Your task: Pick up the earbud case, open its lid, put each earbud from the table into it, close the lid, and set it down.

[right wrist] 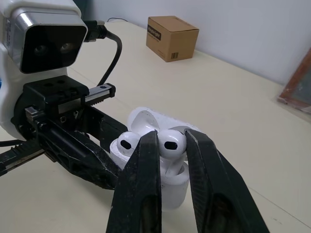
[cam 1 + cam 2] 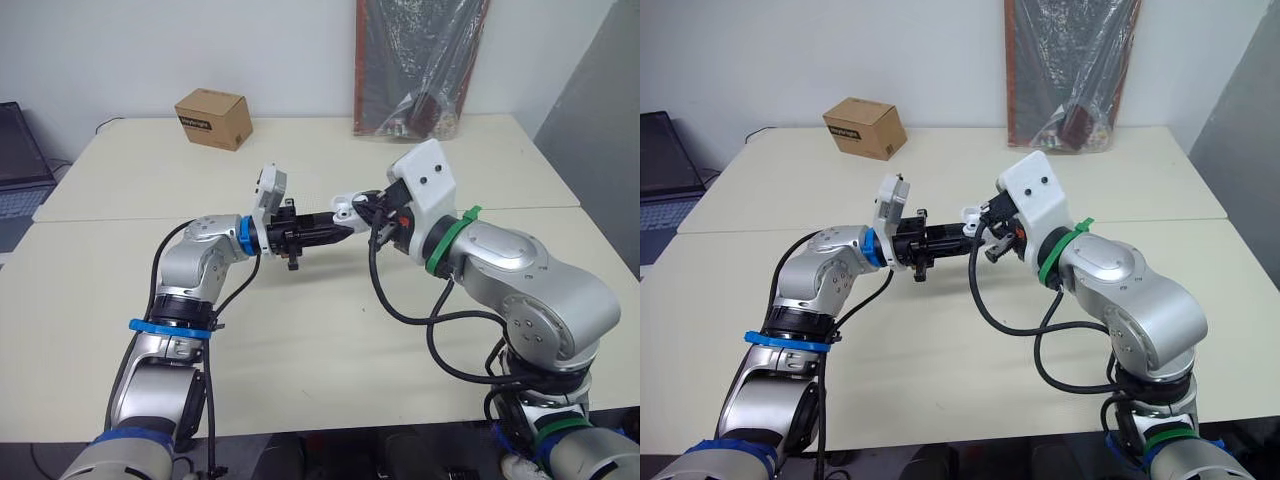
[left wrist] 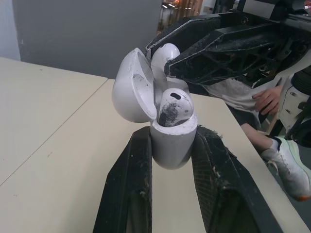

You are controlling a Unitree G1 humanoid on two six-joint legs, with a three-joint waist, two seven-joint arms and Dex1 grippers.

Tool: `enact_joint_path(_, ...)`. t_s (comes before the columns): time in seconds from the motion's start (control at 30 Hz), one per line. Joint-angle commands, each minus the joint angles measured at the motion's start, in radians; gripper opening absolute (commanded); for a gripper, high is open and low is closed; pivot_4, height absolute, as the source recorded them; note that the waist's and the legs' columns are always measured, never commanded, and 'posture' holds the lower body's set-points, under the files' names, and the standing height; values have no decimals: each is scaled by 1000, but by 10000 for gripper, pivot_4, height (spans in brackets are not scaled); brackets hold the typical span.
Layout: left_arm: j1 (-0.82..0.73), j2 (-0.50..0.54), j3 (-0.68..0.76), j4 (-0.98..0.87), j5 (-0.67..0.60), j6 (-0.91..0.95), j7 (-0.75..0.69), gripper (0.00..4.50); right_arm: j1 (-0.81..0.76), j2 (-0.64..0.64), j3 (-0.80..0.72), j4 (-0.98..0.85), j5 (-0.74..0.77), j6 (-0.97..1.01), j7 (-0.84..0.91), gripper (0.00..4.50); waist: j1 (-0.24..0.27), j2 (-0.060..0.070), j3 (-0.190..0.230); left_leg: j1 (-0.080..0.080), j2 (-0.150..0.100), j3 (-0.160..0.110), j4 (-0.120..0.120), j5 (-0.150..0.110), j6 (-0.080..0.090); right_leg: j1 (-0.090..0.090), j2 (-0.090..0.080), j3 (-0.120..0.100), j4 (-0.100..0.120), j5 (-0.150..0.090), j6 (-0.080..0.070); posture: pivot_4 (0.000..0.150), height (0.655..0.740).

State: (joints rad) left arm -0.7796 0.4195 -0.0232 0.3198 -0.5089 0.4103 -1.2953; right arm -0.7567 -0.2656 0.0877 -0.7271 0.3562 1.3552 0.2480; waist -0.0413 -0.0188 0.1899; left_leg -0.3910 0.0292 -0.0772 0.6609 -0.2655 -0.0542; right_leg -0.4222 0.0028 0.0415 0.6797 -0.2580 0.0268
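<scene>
1. Earbud case (image 3: 173,145), a white rounded plastic shell, is off the broad cream tabletop (image 2: 300,370). It is held in the air at the centre of the head-camera frame, where your two arms meet.
2. Your left gripper (image 3: 172,133) has its two black fingers clamped on the case's lower body from both sides. It holds the case upright with the mouth facing up.
3. Your right gripper (image 1: 171,141) is pinched on a white plastic earbud (image 1: 173,141), with the bulb caught between its two fingers at mid-frame in the right wrist view.
4. You have the case's hinged white lid (image 3: 132,87) standing open. It is tipped back toward the upper left of the left wrist frame, which leaves the mouth clear.
5. One smudged white earbud (image 3: 174,108) is already seated in its slot. The pinched earbud sits just above and beside it, over the free slot.
6. Your next move turns on this: the held earbud's long axis looks roughly in line with that slot. I judge you need only a short, straight push from the right arm. I cannot tell whether the stem has entered the slot yet.
</scene>
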Motion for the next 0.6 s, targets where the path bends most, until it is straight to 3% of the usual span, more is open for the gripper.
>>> enact_joint_path(0.03,-38,-5,59,-65,-52,0,22,7753,-6,-15,31,-19,-15,0,-23,3873,0,0,0,0,0,0,0,0,0,0,0,0,0,0,0,1500,7400)
enact_joint_path(0.5,-27,-18,71,-132,-65,2,42,7753,-17,-32,83,-14,-46,-1,-43,3873,0,0,0,0,0,0,0,0,0,0,0,0,0,0,0,1500,7400)
enact_joint_path(0.6,-19,-13,64,-140,-63,7,35,7753,-15,-26,78,-9,-47,-22,-36,14002,0,0,0,0,0,0,0,0,0,0,0,0,0,0,0,1500,7400)
